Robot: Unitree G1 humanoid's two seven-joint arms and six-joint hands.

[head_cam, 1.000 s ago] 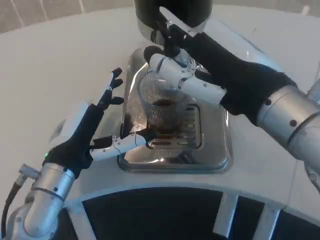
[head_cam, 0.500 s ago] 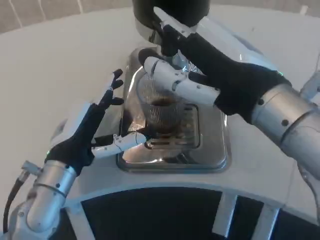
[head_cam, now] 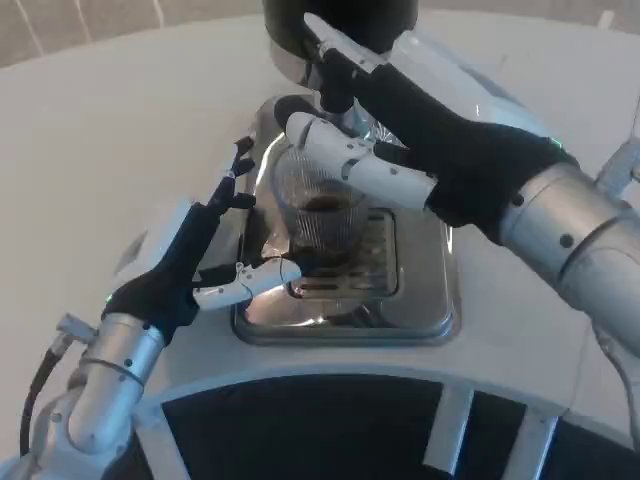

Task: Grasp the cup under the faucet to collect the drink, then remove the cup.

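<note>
Left hand (head_cam: 205, 255) open just beside cup (head_cam: 318, 215).

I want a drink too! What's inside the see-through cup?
Dark brown drink sits low inside the cup. The right hand reaches over its rim, hiding part of the top, so the faucet's stream cannot be seen.

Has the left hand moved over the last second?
Yes. The left hand has shifted toward the cup on the steel drip tray, which stayed put; its lower finger now reaches the cup's base.
</note>
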